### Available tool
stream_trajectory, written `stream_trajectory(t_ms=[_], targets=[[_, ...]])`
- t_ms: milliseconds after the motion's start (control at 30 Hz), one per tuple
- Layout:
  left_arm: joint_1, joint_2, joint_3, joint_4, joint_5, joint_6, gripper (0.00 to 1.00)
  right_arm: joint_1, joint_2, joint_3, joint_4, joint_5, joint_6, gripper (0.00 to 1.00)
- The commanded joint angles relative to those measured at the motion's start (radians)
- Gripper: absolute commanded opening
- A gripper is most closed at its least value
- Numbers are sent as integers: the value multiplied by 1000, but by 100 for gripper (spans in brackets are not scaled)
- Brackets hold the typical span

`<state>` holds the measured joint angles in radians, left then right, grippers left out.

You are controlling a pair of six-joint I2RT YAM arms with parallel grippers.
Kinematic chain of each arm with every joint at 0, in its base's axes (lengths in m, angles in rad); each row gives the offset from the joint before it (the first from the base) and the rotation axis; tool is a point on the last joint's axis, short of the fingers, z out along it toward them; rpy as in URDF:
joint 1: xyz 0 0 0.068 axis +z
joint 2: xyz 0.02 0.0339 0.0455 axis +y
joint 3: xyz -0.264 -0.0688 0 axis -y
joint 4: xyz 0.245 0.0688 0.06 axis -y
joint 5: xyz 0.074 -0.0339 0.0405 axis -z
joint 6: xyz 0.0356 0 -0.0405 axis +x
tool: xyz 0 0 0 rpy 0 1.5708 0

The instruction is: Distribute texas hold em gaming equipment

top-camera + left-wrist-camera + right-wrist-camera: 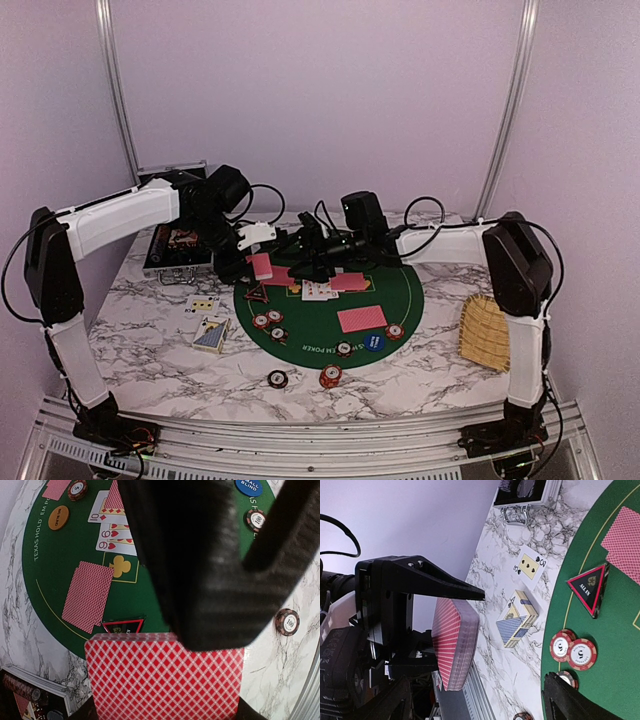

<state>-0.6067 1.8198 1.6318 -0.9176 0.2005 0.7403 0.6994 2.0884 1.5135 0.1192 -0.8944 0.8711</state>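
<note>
Gently: one off the top, not two

Hold the red-backed deck (165, 677) pinched firm in the left gripper (452, 632), above the green mat's (405, 290) left edge; close the wide-spread right gripper (297, 258) on its top layer alone (thin, slippery), then slide flat.

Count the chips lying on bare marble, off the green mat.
2. The left chip lies just off the mat's near edge; the right chip sits beside it, apart. More may be hidden.
</note>
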Motion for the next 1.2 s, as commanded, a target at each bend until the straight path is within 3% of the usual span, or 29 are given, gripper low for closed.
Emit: stream_trajectory(t_ms=[0, 633, 867, 1167], targets=[[4, -16, 29, -4, 16, -7, 0, 21, 25, 39, 101, -41, 61, 89], [-11, -8, 45, -3, 35, -10, 0, 67, 211, 134, 423, -78, 346, 84], [-13, -9, 35, -4, 37, -7, 0, 69, 242, 157, 403, -84, 351, 83], [-13, -16, 22, -3, 25, 1, 0, 35, 209, 121, 234, -62, 228, 72]])
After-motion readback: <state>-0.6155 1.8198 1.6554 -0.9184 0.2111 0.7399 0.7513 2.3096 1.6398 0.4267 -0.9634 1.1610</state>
